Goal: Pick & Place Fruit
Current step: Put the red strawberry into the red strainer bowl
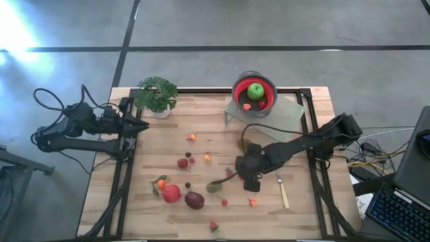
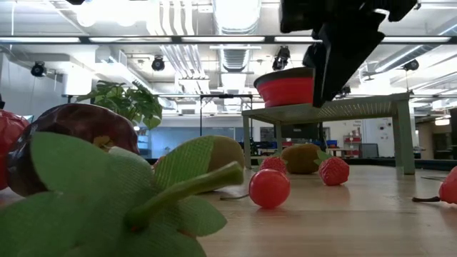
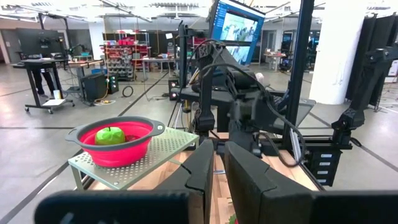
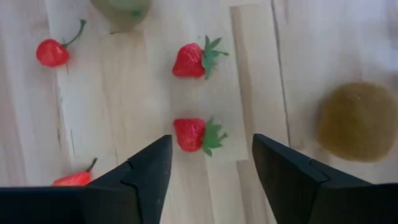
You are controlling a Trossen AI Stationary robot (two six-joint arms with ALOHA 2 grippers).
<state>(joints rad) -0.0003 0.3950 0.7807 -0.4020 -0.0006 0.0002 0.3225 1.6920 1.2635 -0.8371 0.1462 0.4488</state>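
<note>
Strawberry (image 4: 198, 135) lies between right end effector's (image 4: 211, 163) parted fingers, untouched.

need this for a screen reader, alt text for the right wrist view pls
The right hand, fingers open, hovers over a strawberry on the wooden table. A second strawberry, a cherry and a brown kiwi lie nearby.

Robotics lab: exposed ceiling ducts (image 2: 232, 50) and strip lights (image 2: 107, 39) are running overhead; a monitor (image 3: 236, 28), equipment carts (image 3: 46, 68) and stocked shelves (image 3: 124, 59) are standing on concrete floor (image 1: 269, 23).
</note>
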